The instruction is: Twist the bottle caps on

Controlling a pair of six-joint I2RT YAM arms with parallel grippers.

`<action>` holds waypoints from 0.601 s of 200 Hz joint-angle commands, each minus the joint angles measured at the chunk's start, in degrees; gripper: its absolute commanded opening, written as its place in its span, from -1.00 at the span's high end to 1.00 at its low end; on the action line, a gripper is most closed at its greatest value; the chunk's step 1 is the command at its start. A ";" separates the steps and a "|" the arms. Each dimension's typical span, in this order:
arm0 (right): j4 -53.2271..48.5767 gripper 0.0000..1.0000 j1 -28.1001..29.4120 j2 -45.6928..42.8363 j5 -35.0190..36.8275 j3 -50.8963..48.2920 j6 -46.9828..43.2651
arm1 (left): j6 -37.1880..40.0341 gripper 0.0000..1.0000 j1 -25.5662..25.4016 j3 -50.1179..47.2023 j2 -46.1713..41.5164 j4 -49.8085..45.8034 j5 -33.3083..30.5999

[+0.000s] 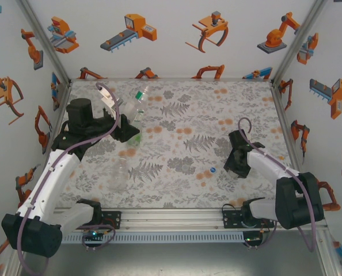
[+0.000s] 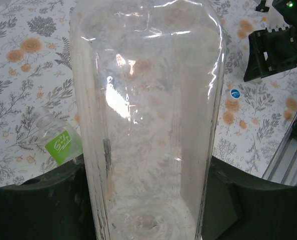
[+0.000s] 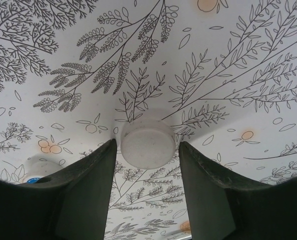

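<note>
A plain clear bottle (image 2: 148, 100) stands between the dark fingers of my left gripper (image 2: 147, 210), which is shut on its base. In the top view that gripper (image 1: 125, 129) is at the left, with a clear bottle (image 1: 137, 104) rising beside it. A green-labelled bottle (image 2: 58, 144) lies on the table just past it. My right gripper (image 3: 147, 150) is low over the table and open, one fingertip on each side of the white cap (image 3: 147, 142) with a narrow gap either way. The blue cap (image 1: 212, 170) lies just left of the right gripper (image 1: 235, 167).
Another clear bottle (image 1: 120, 169) lies on the patterned table (image 1: 182, 190) near the left arm. The blue cap (image 2: 234, 93) also lies on the table below the right gripper (image 2: 273, 47) in the left wrist view. Walls close the table in on three sides.
</note>
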 commanded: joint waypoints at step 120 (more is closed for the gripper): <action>0.68 0.24 -0.45 -0.22 2.33 -1.13 -0.28 | -0.20 0.77 0.48 0.34 0.78 -0.41 0.84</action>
